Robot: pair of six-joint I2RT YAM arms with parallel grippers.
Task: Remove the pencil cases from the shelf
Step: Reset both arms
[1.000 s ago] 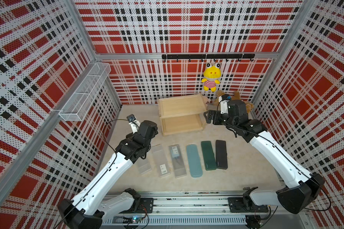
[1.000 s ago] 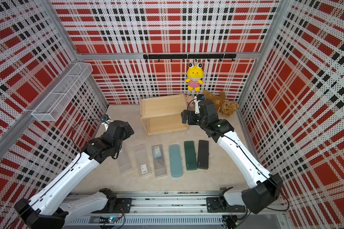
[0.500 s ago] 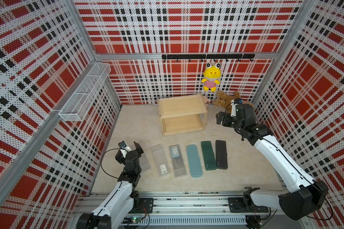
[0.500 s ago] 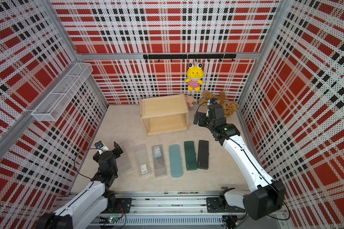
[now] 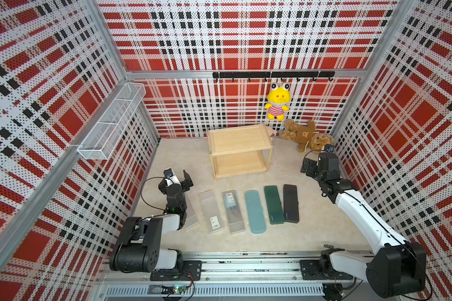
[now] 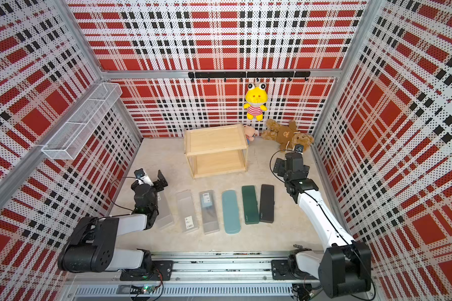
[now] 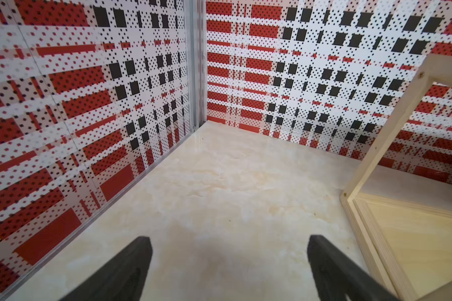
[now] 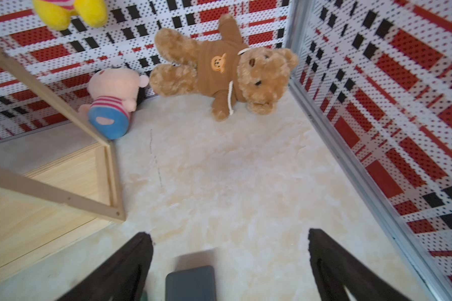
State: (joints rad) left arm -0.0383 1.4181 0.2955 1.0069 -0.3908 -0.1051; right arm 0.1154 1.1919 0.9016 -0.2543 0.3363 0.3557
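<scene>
You look done here: the shelf (image 5: 239,142) shows 2 bare tiers, all 6 pencil cases (image 5: 255,211) lie in a row in front of it, and the left gripper (image 5: 176,179) and right gripper (image 5: 308,166) gape wide and empty either side of it, so next just park both arms clear.

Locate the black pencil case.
In both top views the black case lies flat on the table, at the row's right end beside the dark green case.

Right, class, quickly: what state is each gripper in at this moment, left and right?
The left gripper is open, holding nothing.
The right gripper is open, holding nothing.
</scene>
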